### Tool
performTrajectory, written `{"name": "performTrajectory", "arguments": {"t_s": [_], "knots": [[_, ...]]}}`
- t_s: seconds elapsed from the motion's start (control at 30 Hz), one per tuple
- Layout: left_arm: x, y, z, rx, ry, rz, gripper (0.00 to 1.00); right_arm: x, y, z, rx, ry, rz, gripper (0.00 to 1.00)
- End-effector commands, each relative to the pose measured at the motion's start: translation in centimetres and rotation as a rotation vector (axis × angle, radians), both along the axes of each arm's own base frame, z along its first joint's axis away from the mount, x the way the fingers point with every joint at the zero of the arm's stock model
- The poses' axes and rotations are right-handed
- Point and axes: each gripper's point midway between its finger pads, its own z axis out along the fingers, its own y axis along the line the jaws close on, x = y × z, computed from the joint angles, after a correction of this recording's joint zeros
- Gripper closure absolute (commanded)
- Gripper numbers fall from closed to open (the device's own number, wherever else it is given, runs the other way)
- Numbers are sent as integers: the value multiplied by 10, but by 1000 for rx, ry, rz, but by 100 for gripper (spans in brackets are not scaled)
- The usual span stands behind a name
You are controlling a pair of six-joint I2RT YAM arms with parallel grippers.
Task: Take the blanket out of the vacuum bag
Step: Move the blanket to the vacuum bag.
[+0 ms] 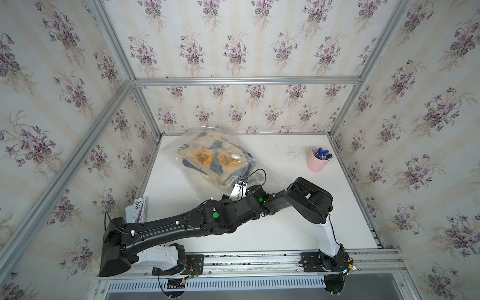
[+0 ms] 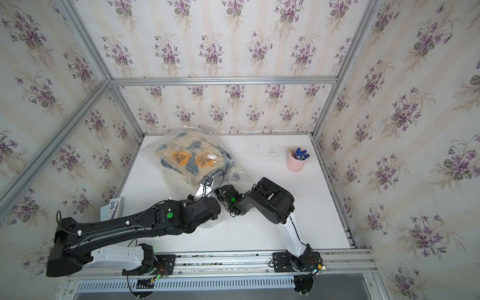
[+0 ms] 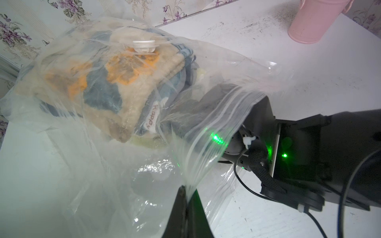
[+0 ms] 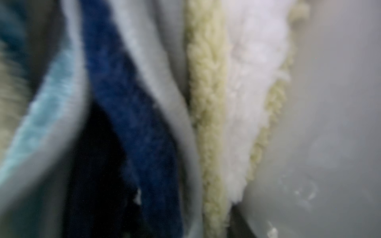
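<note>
Vac bag [image 3: 115, 164] over blanket [image 3: 103, 86]; pink cup [image 1: 317, 162] well apart.

Your table [image 1: 285, 228] is a white board, and you have 3 things resting on it. The clear bag [image 1: 193, 136] sits bulging on the far left part, its far end at the back edge and its near end reaching toward the middle. The pink cup [image 1: 316, 165] stands upright near the far right corner, well apart from the bag, with dark smudges [image 1: 292, 153] on the board just beside it. A printed leaflet [image 1: 139, 207] sits at the left edge toward the front, partly hidden; you cannot tell whether it lies flat or leans.
</note>
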Motion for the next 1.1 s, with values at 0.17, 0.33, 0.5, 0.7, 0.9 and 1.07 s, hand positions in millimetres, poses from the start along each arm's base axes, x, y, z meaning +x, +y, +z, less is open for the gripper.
{"name": "performTrajectory", "arguments": {"t_s": [0.17, 0.33, 0.5, 0.7, 0.9, 1.07], "knots": [[0, 15, -3, -4, -22, 45, 100, -5, 5, 16, 7, -33, 57, 100], [-1, 18, -8, -2, -22, 50, 100, -13, 3, 38, 59, -59, 80, 100], [1, 14, -15, -14, -27, 54, 100, -29, 5, 56, 117, -69, 111, 100], [4, 14, -20, 10, -31, 72, 100, -53, 3, 67, 152, -70, 139, 100], [4, 20, -26, -9, -51, 105, 100, -70, -15, 64, 167, -54, 120, 100], [6, 27, -23, -3, -77, 128, 100, -91, -14, 67, 166, -47, 149, 100]]}}
